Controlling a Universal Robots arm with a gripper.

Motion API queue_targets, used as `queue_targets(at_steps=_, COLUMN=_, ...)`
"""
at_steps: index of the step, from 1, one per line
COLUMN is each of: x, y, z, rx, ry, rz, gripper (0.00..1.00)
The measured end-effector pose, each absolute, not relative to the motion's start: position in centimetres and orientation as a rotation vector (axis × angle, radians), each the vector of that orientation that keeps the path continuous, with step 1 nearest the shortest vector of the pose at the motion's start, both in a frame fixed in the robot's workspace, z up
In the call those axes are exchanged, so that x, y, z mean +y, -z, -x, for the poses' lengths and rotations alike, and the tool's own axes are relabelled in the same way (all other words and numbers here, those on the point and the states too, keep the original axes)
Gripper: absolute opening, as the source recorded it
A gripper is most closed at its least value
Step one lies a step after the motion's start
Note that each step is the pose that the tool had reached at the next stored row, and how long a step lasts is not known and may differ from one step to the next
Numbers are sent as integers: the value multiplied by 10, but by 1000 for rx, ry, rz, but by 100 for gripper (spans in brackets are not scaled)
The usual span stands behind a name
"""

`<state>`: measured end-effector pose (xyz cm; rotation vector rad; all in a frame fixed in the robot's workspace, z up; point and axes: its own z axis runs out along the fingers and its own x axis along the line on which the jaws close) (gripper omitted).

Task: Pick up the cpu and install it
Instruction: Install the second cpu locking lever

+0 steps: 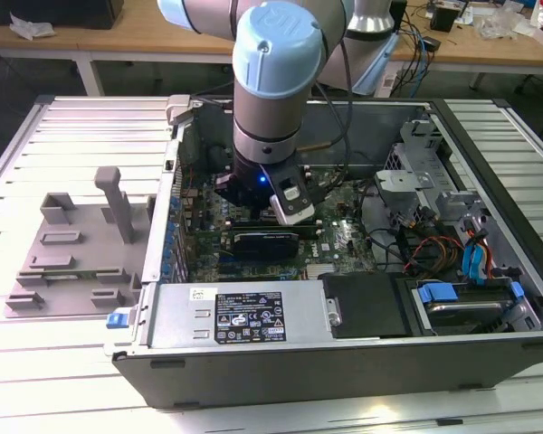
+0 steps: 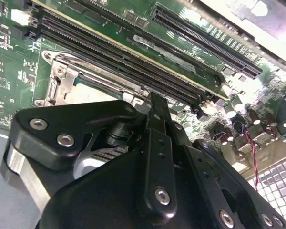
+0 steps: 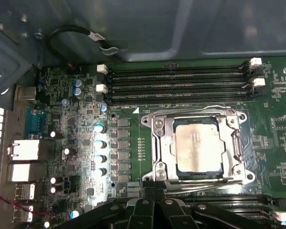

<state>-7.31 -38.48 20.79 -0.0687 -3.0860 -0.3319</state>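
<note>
The cpu (image 3: 199,145) sits inside the socket frame (image 3: 157,148) on the motherboard (image 3: 76,143). The gripper (image 3: 155,188) hangs just beside it, fingers closed together, grasping nothing.

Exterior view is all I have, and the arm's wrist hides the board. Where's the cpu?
Observer: In the first wrist view, the cpu lies inside the socket frame, silver top up.
Operator: Is the tool on it?
Observer: No. The tool is at the frame's edge, off the chip.
Operator: What about the memory slots next to the socket?
Observer: The memory slots on one side are empty, with a stick in those on the other.
</note>
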Motion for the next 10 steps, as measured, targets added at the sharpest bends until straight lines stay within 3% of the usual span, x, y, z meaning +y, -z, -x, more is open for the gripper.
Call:
queue_targets(at_steps=5, x=-385, y=-199, z=73, rx=-3077, ry=400, rz=72, gripper=11)
queue_targets(at_steps=10, x=-385, y=-196, z=78, rx=-3075, ry=415, rz=74, gripper=11)
